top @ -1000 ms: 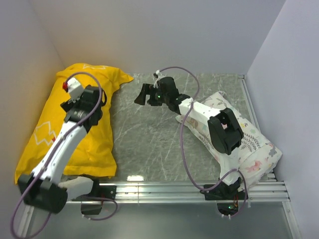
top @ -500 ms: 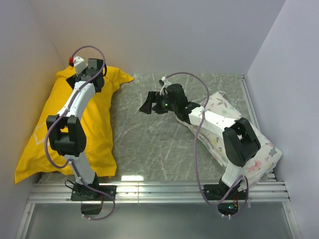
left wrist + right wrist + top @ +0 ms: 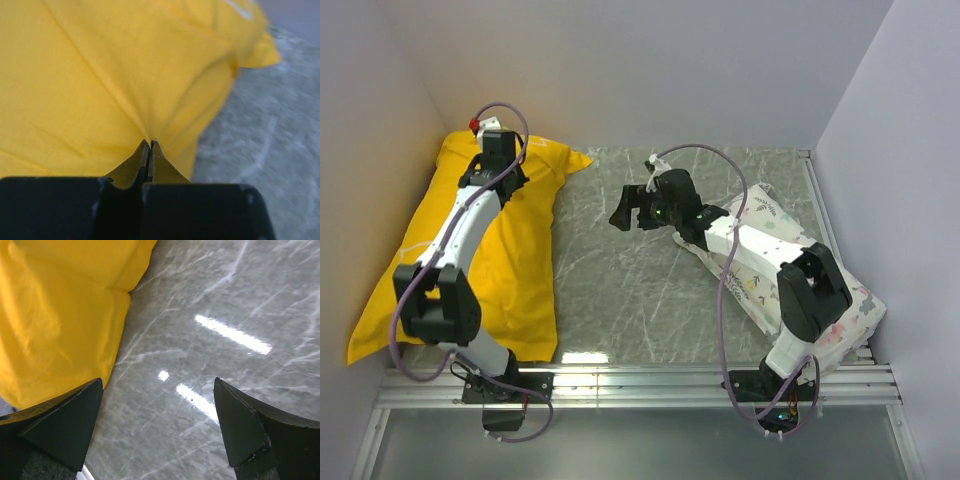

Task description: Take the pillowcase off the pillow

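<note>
Left hand (image 3: 150,146) moved farther, clamped on one pillowcase (image 3: 90,75); right hand (image 3: 158,384) agape; one printed pillow (image 3: 863,303).

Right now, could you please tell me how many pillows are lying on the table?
2. One, hidden inside the yellow pillowcase, lies at the left, its fabric pinched by the left gripper. The printed pillow lies at the right, partly under the right arm.

One yellow pillowcase (image 3: 525,265) counted, pinched by the left gripper (image 3: 150,145), one printed pillow (image 3: 855,300) counted behind the right gripper (image 3: 157,383), two robot arms (image 3: 455,230) (image 3: 750,245), two grippers in all.
</note>
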You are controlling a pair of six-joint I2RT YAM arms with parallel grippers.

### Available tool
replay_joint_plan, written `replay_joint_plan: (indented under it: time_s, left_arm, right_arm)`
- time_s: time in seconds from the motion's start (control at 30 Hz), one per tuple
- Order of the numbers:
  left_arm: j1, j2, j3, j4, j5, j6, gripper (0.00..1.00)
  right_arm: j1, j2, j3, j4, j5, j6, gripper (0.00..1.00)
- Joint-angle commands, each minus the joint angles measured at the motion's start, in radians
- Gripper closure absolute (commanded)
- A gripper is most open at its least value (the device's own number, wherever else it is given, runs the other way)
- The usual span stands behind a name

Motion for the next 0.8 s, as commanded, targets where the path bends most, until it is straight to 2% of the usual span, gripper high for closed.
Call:
replay_joint_plan:
  time_s: [0.0,0.17,0.37,0.6,0.77]
  left_arm:
    - [-0.037,-0.169,-0.027,0.109,0.309,0.116,1.0]
    - [-0.086,-0.36,-0.116,0.119,0.413,0.151,1.0]
    - [-0.13,-0.497,-0.206,0.061,0.522,0.159,1.0]
    - [-0.144,-0.597,-0.348,0.041,0.527,0.13,1.0]
    - [-0.144,-0.605,-0.385,0.033,0.499,0.111,1.0]
  right_arm:
    - [0.001,-0.069,0.009,-0.018,0.08,-0.051,0.03]
    - [0.001,-0.083,0.022,-0.037,0.138,-0.077,0.03]
    - [-0.007,-0.068,0.094,-0.07,0.187,-0.103,0.02]
    - [-0.014,-0.049,0.15,-0.102,0.23,-0.113,0.02]
    - [-0.011,-0.02,0.131,-0.097,0.186,-0.102,0.02]
